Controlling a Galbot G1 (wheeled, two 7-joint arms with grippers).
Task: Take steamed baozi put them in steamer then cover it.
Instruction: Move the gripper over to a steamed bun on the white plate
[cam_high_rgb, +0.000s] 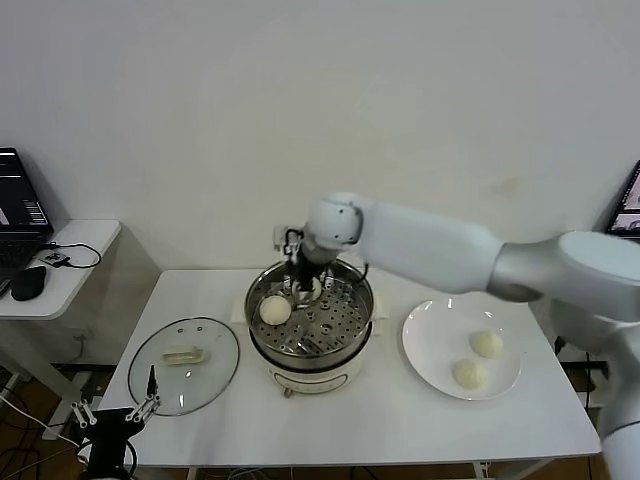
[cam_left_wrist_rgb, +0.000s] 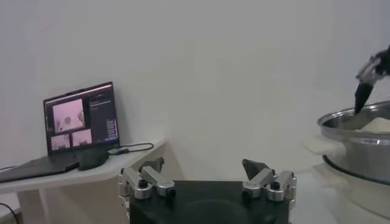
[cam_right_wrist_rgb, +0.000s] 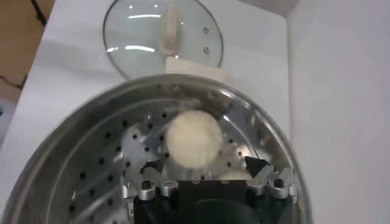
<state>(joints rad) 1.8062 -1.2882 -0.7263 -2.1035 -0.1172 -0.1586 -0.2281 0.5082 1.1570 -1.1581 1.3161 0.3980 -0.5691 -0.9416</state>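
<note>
The steamer (cam_high_rgb: 310, 335) stands mid-table with its perforated tray showing. One baozi (cam_high_rgb: 275, 310) lies on the tray's left side, seen large in the right wrist view (cam_right_wrist_rgb: 194, 139). My right gripper (cam_high_rgb: 301, 285) hangs open inside the pot at its back; a second baozi (cam_right_wrist_rgb: 228, 175) peeks out just beneath it, with the fingers apart and not touching it. Two more baozi (cam_high_rgb: 487, 344) (cam_high_rgb: 466, 374) rest on the white plate (cam_high_rgb: 430, 345). The cover (cam_high_rgb: 184, 352) lies flat on the table to the left. My left gripper (cam_left_wrist_rgb: 203, 164) stays parked open by the table's front left corner (cam_high_rgb: 110, 412).
A side desk (cam_high_rgb: 70, 250) with a laptop (cam_left_wrist_rgb: 79, 119) and a mouse (cam_high_rgb: 27, 283) stands to the left of the table. The white wall runs close behind the steamer. The plate sits right of the pot, near the table's right edge.
</note>
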